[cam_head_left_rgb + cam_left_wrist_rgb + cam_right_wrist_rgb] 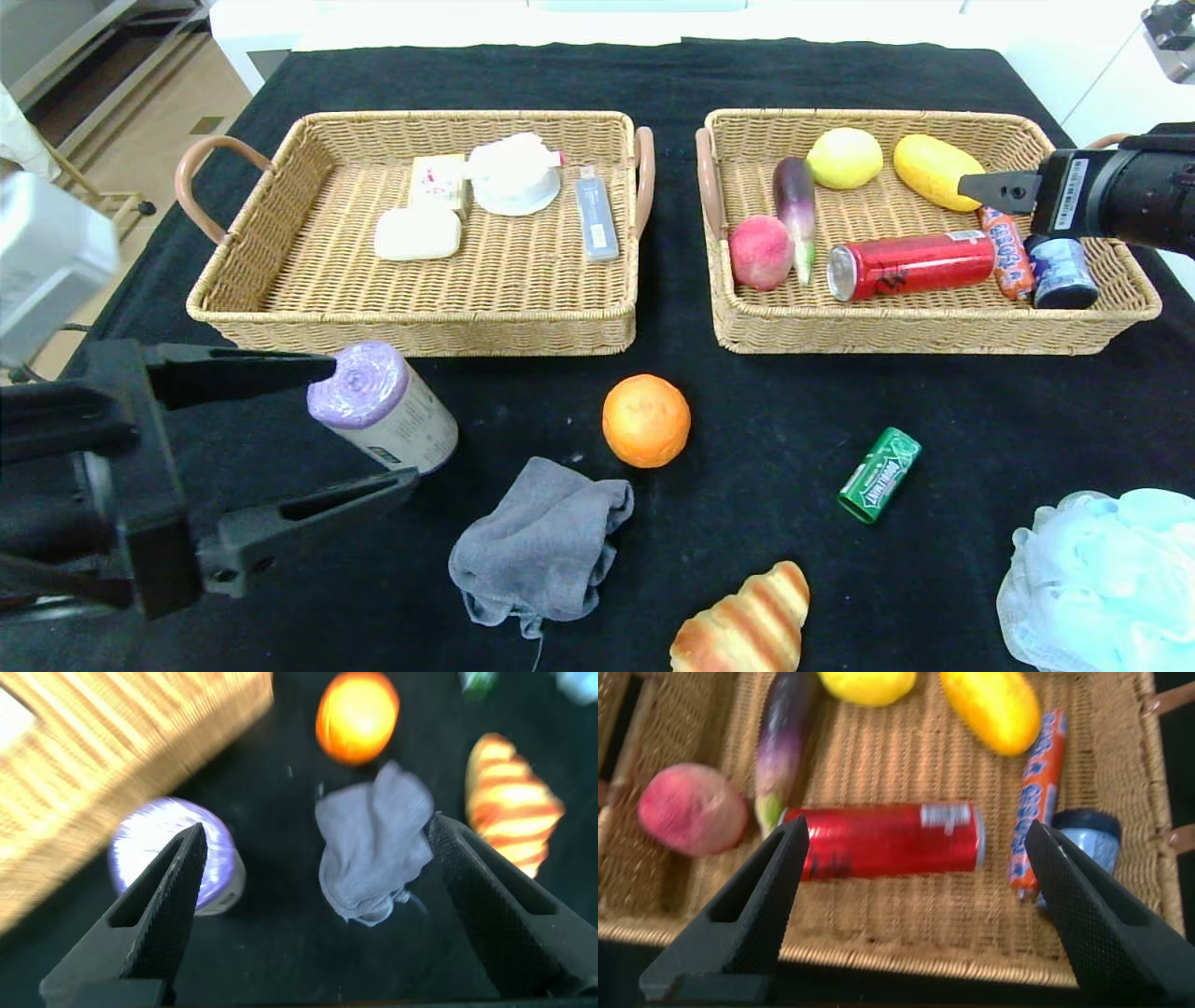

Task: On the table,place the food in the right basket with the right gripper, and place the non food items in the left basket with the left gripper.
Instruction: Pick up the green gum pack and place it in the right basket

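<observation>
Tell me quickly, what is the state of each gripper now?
Left gripper: open, holding nothing, low over the table near the purple-capped roll.
Right gripper: open, holding nothing, above the right basket.

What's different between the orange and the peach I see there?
The orange sits on the black table in front of the baskets, while the peach already lies inside the right basket. The orange is bright orange all over; the peach is pinkish red. The orange stands alone, whereas the peach lies right beside an eggplant. Both are round fruits of similar size.
</observation>
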You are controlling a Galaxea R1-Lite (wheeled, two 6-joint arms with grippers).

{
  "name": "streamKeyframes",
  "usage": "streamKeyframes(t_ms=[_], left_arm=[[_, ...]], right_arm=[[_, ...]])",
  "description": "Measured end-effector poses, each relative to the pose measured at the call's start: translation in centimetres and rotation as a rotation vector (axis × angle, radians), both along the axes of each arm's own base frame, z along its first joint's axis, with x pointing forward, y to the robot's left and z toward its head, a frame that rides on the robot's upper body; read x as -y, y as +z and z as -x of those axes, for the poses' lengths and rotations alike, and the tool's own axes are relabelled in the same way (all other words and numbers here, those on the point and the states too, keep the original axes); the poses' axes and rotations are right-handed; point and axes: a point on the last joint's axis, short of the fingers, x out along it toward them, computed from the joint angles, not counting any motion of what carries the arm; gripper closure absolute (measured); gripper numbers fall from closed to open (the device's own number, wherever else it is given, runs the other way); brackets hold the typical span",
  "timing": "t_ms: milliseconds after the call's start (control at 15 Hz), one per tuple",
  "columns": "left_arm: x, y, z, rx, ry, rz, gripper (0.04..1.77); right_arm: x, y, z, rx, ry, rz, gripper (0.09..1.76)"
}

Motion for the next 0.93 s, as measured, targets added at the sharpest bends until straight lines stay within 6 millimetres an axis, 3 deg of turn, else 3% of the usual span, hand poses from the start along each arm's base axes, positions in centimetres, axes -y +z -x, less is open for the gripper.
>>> streamKeyframes(t_ms=[200, 533, 933], left_arm=[[0.4, -0.7, -1.0, -0.037, 0.000, -0.016, 0.09], [-1.1, 1.5, 2.6, 0.094, 0.000, 0.040, 0.09], [-1.5, 1.9, 3.5, 0.128, 0.000, 0.054, 0.09]], right_arm=[[-0.9, -0.1, 1.2, -0.067, 0.023, -0.013, 0.15], [-2.1, -0.2, 2.2, -0.097, 0.038, -0.019, 0.15], [-3.9, -1.1, 3.8, -0.212, 0.025, -0.021, 0.15]])
